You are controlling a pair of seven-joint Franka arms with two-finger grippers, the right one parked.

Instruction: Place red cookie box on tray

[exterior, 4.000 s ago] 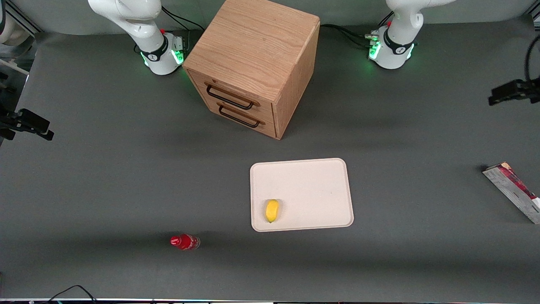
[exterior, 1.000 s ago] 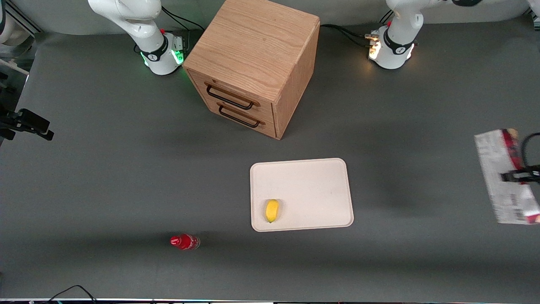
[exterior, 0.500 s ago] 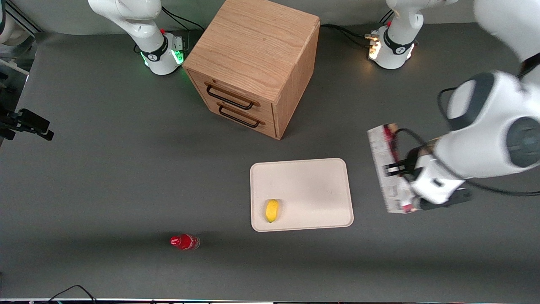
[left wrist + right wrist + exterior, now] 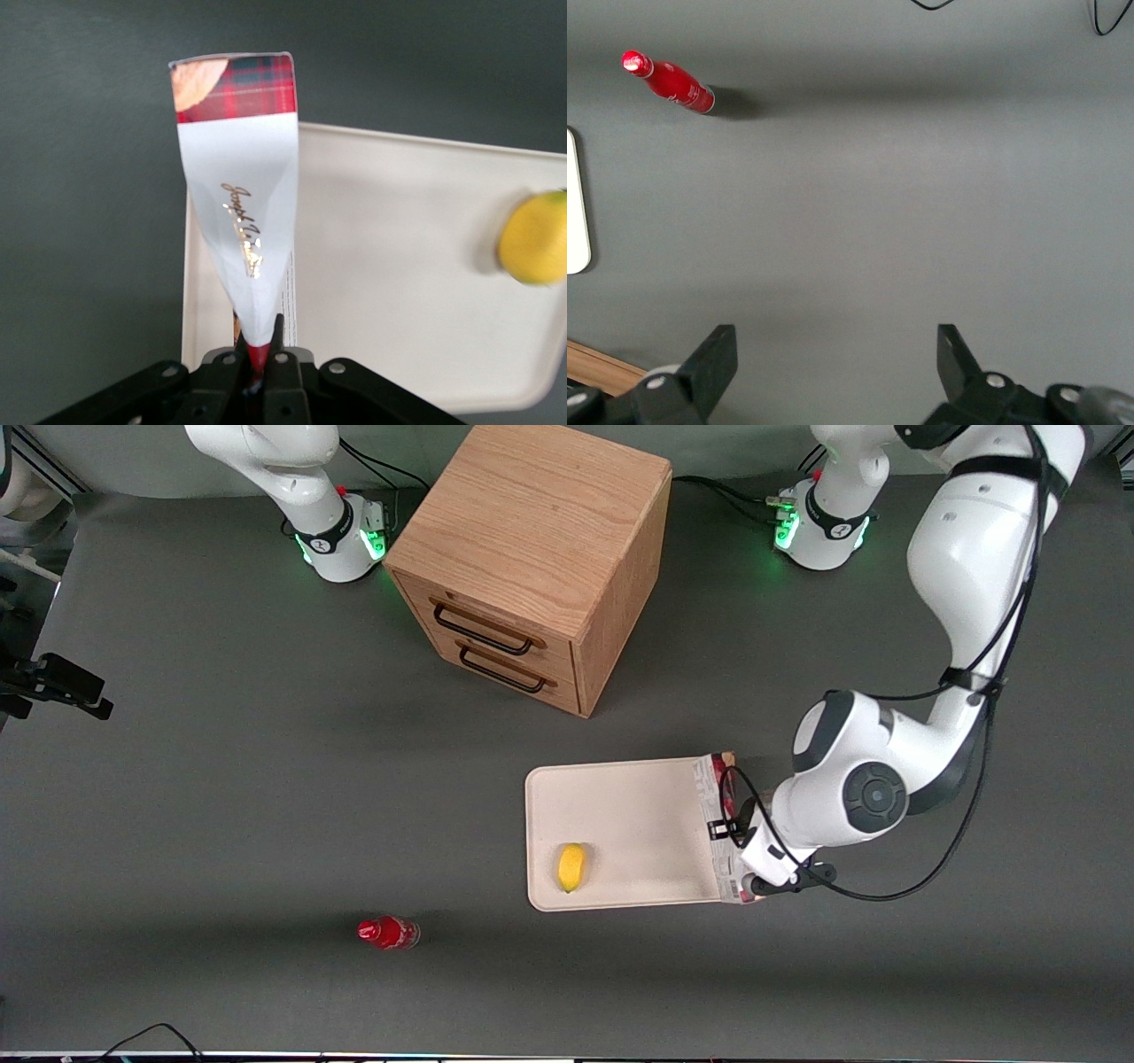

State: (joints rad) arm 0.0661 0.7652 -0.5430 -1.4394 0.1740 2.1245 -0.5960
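On the grey table (image 4: 221,797), we see the left arm's gripper (image 4: 728,831) holding a red cookie box (image 4: 719,824) over a tray (image 4: 620,815).

Going from largest to smallest: a wooden drawer cabinet (image 4: 532,558) stands on the table, farther from the front camera than the cream-white tray. The long, thin cookie box (image 4: 239,212) sits on edge along the tray's (image 4: 399,266) short side nearest the working arm; we cannot tell whether it touches the tray. The gripper (image 4: 257,363) has its fingers pinched tight on the narrow box. A yellow fruit (image 4: 572,866) lies on the tray, and a small red bottle (image 4: 388,933) lies on the table toward the parked arm's end.
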